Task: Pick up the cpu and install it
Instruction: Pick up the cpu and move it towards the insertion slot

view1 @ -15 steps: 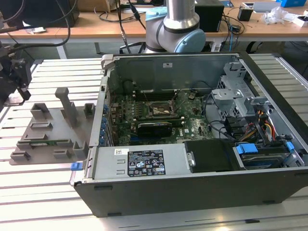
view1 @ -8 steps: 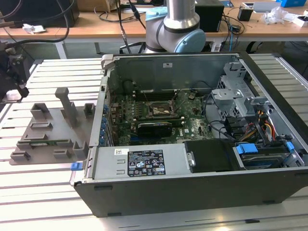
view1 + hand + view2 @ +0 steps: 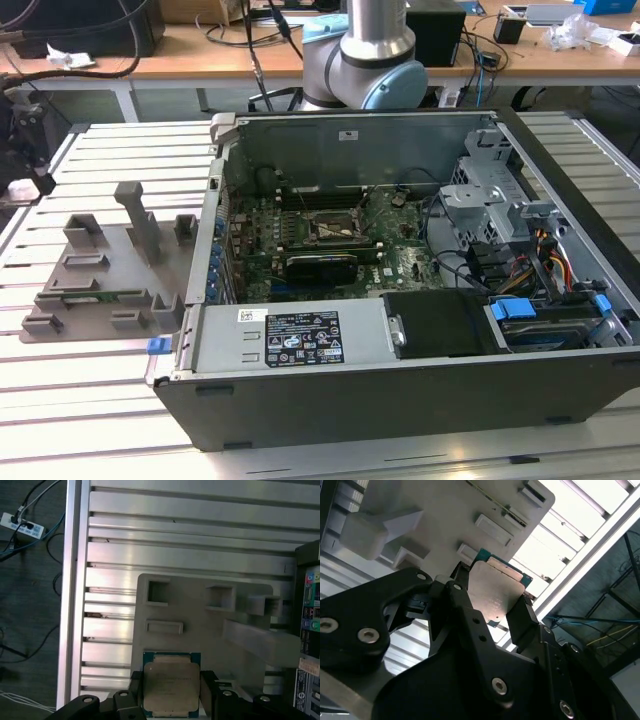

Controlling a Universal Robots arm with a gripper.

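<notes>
Closest in, the gripper had its black fingers clamped on opposite sides of the cpu, its silver top showing. Beyond it lay the grey holder block, by the slatted table's edge, beside the open computer case.

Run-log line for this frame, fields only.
phase: pick | gripper: shut on cpu | cpu: held above holder block | install: not yet done
</notes>
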